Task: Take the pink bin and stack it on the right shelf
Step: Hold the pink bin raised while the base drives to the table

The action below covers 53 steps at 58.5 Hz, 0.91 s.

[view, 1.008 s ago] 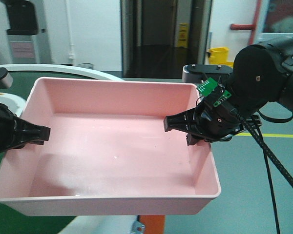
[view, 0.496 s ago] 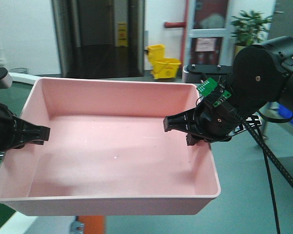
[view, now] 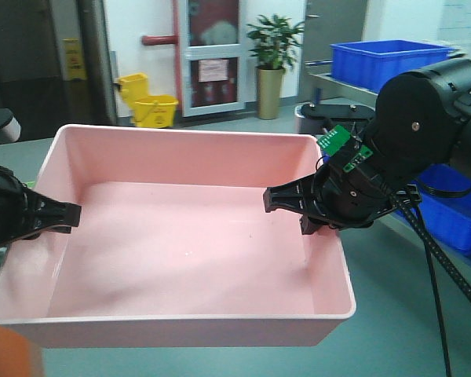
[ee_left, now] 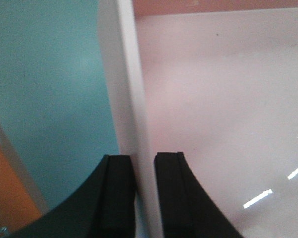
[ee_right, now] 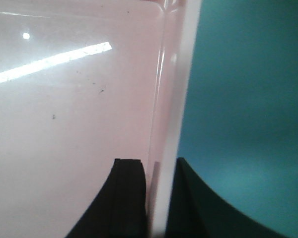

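Note:
The pink bin [view: 180, 236] is held in the air between both arms, level, and fills the middle of the front view. My left gripper [view: 63, 214] is shut on its left wall; the left wrist view shows the fingers on either side of the rim [ee_left: 129, 99], my left gripper [ee_left: 143, 157] pinching it. My right gripper [view: 286, 206] is shut on the right wall, one finger inside and one outside; the right wrist view shows this gripper [ee_right: 159, 161] on the bin's wall [ee_right: 171, 89]. The bin is empty. The right shelf is in view.
A blue crate [view: 385, 63] stands on a metal table at the back right, and more blue crates [view: 455, 212] sit lower at the right behind my right arm. A potted plant [view: 273, 47], a yellow mop bucket [view: 153, 102] and a door are behind. The floor is teal.
The background has swept leftward: the green conveyor is gone, the dark doorway is now at the left edge, the plant and blue crates have come into view. The bin and both grippers keep the same hold.

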### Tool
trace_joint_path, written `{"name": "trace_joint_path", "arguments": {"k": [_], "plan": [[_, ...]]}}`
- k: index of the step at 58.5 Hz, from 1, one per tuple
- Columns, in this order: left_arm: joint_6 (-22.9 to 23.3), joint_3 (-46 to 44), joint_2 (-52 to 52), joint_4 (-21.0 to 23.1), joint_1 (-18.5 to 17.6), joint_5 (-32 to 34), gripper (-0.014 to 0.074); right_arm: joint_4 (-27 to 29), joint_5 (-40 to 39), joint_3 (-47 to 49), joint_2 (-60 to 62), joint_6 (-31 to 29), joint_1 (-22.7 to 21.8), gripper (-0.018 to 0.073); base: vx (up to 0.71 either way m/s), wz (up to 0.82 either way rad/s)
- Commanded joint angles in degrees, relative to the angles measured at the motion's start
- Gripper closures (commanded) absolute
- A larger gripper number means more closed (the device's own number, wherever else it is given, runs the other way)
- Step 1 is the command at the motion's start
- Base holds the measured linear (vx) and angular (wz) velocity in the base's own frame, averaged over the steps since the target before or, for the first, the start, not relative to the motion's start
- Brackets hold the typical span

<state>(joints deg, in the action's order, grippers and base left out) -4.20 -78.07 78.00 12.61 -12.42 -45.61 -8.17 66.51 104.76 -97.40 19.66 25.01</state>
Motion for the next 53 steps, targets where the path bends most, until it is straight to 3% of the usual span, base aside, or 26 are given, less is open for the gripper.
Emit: {"name": "trace_joint_path", "arguments": {"k": [1,26,53], "plan": [[-1.25,-2.15,-2.77,3.8,-0.73,4.02,0.0598,-2.04,-4.17,1.85,2.6,-1.02,-0.45,0.0571,0.14,-0.47],[-1.25,-2.15,-2.77,3.8,-0.73,4.02,0.0598,-1.98,-4.17,1.85,2.6,-1.02,-0.45,0.0571,0.16,-0.3],[-1.25,-2.15,-2.77,3.8,-0.73,4.02,0.0598,-1.98,-4.17,1.85,2.6,-1.02,-0.45,0.0571,0.27,0.03]]}}
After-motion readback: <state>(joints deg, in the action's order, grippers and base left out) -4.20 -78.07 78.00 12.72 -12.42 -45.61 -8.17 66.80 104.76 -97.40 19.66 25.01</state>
